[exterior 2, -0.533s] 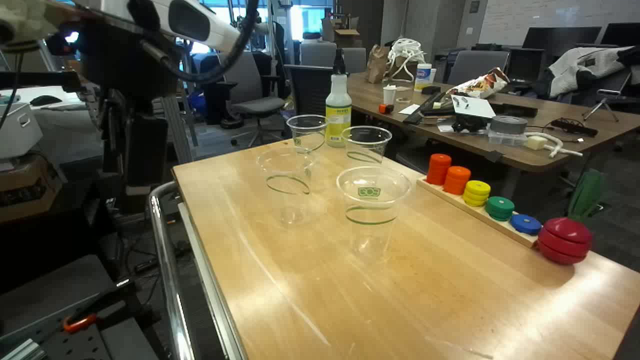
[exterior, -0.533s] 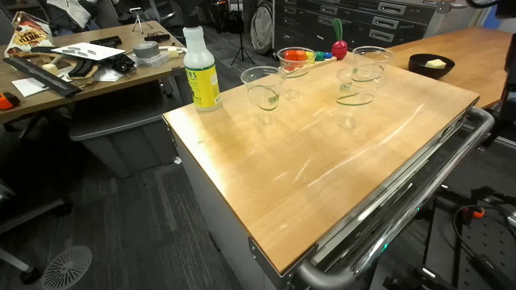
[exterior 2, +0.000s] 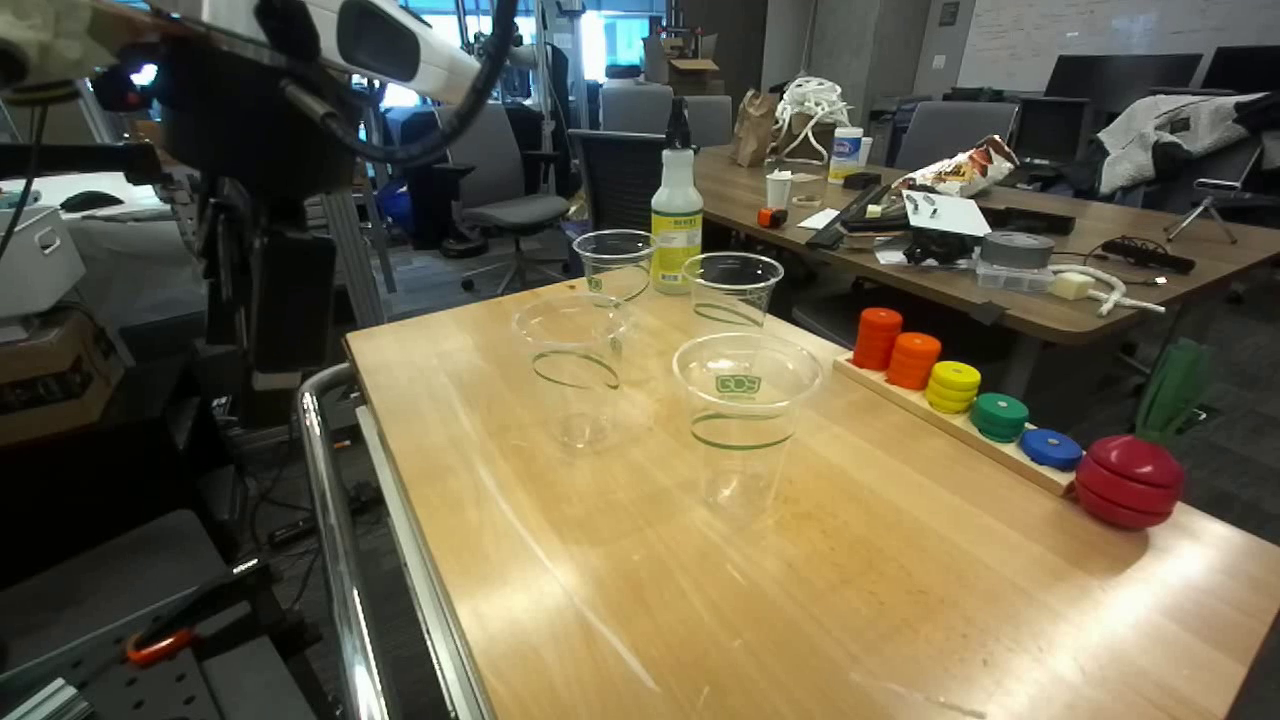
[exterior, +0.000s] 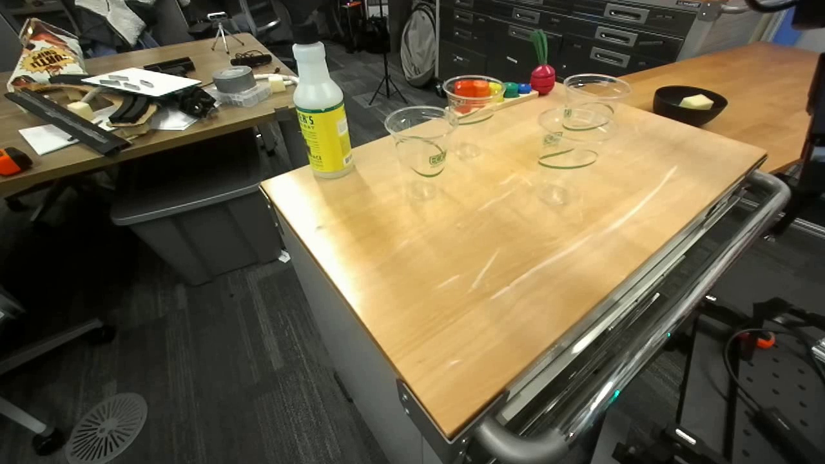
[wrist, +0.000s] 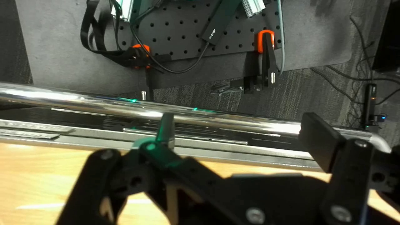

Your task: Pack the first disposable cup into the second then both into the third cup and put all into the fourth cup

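Wrist view: pincer (wrist: 239,129) near tabletop edge (wrist: 225,168)

The arm (exterior 2: 445,65) is cut short, and faint writing is lost.
In an exterior view the arm is cropped at the upper edge; in the wrist view the blurred gripper (wrist: 242,134) is cropped below, and much of the table (wrist: 40,175) is hidden behind it. The red and orange rings (exterior 2: 905,362) are, in an exterior view, seen through the far left cup (exterior: 465,106). Writing on the whiteboard (exterior 2: 1110,35) is too small to be read.
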Tool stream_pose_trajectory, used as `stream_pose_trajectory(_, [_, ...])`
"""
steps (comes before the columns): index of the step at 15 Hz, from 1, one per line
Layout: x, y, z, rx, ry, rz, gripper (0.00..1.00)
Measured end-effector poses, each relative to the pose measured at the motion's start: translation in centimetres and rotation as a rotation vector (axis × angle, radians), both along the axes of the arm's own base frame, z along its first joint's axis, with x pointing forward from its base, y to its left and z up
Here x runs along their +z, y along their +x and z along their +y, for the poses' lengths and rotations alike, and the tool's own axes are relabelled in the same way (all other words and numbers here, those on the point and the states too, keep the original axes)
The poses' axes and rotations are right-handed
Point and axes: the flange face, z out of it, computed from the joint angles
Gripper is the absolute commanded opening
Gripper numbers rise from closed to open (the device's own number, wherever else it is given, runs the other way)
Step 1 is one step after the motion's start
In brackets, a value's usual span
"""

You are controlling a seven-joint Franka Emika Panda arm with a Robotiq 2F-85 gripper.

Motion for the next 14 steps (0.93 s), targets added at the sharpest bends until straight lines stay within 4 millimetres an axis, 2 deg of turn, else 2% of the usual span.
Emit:
stream_pose_trajectory(4, [0.1, 0.1, -0.1, -0.007, -0.001, -0.003, 1.00])
stream_pose_trajectory(7, [1.2, 0.5, -1.1, -0.032, -0.003, -0.028, 1.00])
stream_pose_trajectory(10, [3.8, 1.4, -3.2, -0.087, 0.001, -0.083, 1.00])
stream_pose_trajectory(14, [7.5, 2.8, -7.1, -0.158, 0.014, -0.162, 1.00])
